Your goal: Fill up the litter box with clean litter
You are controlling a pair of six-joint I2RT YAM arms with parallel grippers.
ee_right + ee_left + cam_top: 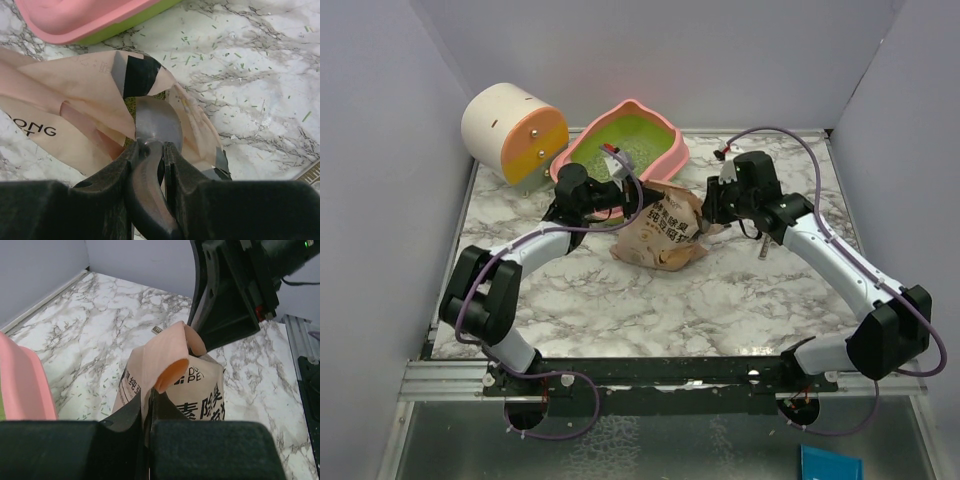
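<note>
We are counting two arms, one bag (660, 235), one scoop (157, 122), one litter box (672, 148) and one cylinder (510, 130). Both arms are reaching forward and bending inward over the table (720, 300). The left end effector (149, 410) is pinching the bag's top edge. The right end effector (150, 150) is clamping the scoop's handle, with the bowl in the bag's mouth. Beyond them, the litter box is sitting at the far edge, opening upward, with its long axis running diagonally from near left to far right, just beside the cylinder.

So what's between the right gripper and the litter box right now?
In the right wrist view, the tan bag, its mouth taking the grey scoop held by the right gripper; beyond it only marble tabletop with stray green specks before the litter box.
</note>
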